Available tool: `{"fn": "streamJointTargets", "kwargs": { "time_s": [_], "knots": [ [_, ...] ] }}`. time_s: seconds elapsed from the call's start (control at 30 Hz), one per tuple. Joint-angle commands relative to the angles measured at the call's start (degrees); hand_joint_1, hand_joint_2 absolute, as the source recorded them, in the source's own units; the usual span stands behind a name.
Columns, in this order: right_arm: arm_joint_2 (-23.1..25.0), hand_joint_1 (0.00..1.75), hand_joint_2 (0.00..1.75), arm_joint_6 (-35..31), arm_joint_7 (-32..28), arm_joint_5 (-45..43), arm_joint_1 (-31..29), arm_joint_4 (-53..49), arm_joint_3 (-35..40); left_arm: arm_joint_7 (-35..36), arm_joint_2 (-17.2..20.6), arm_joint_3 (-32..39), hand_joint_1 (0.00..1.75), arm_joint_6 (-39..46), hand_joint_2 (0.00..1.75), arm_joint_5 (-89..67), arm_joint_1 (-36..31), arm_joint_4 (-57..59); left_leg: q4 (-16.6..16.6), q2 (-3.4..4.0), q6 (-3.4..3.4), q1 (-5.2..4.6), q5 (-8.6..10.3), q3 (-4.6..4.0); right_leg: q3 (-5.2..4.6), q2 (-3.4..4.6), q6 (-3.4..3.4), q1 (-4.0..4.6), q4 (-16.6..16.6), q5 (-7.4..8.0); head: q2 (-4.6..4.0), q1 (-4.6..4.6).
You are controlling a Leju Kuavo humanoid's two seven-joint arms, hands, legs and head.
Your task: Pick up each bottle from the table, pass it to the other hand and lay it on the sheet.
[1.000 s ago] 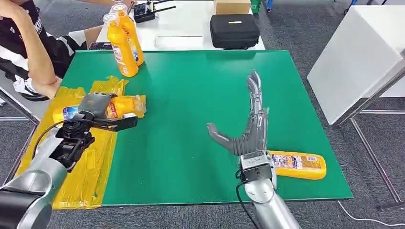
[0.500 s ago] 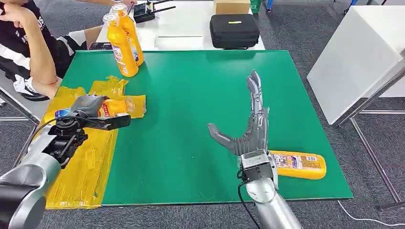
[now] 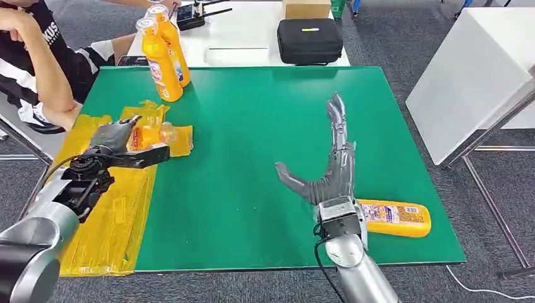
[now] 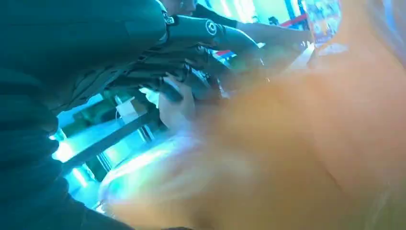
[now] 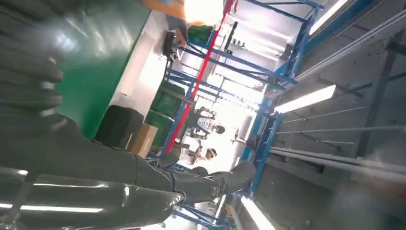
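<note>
nearby, the right hand is hovering flat over the green table, fingers spread, beside a lying orange bottle. farther off, the left hand is gripping another orange bottle over the yellow sheet; lowering it sideways gently should be keeping it from rolling.

The left hand covers the left end of the orange bottle it grips over the yellow sheet, so the bottle's base and part of its label cannot be read. In the left wrist view that bottle is an orange blur. The bottle lying by the table's near right edge has its cap end hidden behind the right hand. The seated person is cut off by the frame's edge.
</note>
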Motion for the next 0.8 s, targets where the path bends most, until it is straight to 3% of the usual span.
{"fn": "streamJointTargets", "kwargs": {
  "time_s": [0.03,0.17,0.23,0.27,0.47,0.67,0.73,0.77,0.8],
  "knots": [
    [-1.33,0.00,1.75,-1.58,1.50,1.69,-2.13,4.16,0.74,-2.96,-1.70,6.58,0.00,2.38,1.75,6.04,-0.88,2.67,0.05,0.07,-0.16,0.05,-0.26,0.48,0.46,-0.06,-0.13,0.08,0.03,-0.22,0.00,-0.02],
    [-1.49,0.00,1.75,-1.60,1.48,1.68,-2.18,4.10,0.59,-3.00,-1.82,6.57,0.00,2.47,1.75,6.07,-0.81,2.70,0.01,0.02,-0.11,0.03,-0.15,0.29,0.29,-0.07,-0.08,0.05,0.00,-0.13,0.00,0.00],
    [-1.49,0.00,1.75,-1.60,1.48,1.68,-2.18,4.10,0.59,-3.00,-1.82,6.57,0.00,2.47,1.75,6.07,-0.81,2.70,0.15,0.04,-0.26,0.09,-0.48,0.80,0.79,-0.17,-0.22,0.14,0.13,-0.44,0.00,0.00],
    [-1.49,0.00,1.75,-1.60,1.48,1.68,-2.18,4.10,0.59,-3.00,-1.82,6.57,0.00,2.47,1.75,6.07,-0.81,2.70,0.03,0.02,-0.12,0.03,-0.18,0.34,0.33,-0.06,-0.10,0.06,0.02,-0.15,0.00,0.00],
    [-1.49,0.00,1.75,-1.60,1.48,1.68,-2.18,4.10,0.59,-3.00,-1.82,6.57,0.00,2.47,1.75,6.07,-0.81,2.70,0.09,0.03,-0.18,0.06,-0.29,0.49,0.48,-0.09,-0.14,0.10,0.07,-0.25,0.00,0.00],
    [-2.14,0.00,1.75,-1.77,2.24,2.30,-2.12,3.91,-0.12,-5.26,-1.89,8.76,0.00,2.06,1.75,9.89,-1.47,3.07,0.01,0.01,-0.09,0.03,-0.12,0.22,0.22,-0.05,-0.07,0.04,0.00,-0.10,0.00,0.00],
    [-2.46,0.00,1.75,-1.87,2.35,2.39,-2.06,4.08,-0.40,-7.77,-2.25,10.43,0.00,-0.11,1.75,13.01,-1.55,2.93,0.12,0.02,-0.17,0.07,-0.31,0.49,0.49,-0.11,-0.14,0.10,0.08,-0.27,0.00,0.00],
    [-2.60,0.00,1.75,-1.93,2.35,2.39,-2.00,4.17,-0.51,-8.56,-2.46,11.10,0.00,-1.07,0.00,14.28,-1.56,2.85,0.05,0.01,-0.12,0.05,-0.19,0.33,0.33,-0.08,-0.10,0.07,0.02,-0.16,0.00,-0.02],
    [-2.81,0.00,1.75,-1.97,2.34,2.44,-1.90,4.21,-0.59,-9.48,-2.63,11.69,0.00,-1.85,0.00,15.56,-1.51,2.64,0.07,-0.01,-0.14,0.04,-0.23,0.40,0.40,-0.11,-0.12,0.07,0.05,-0.21,0.00,0.00]
  ]
}}
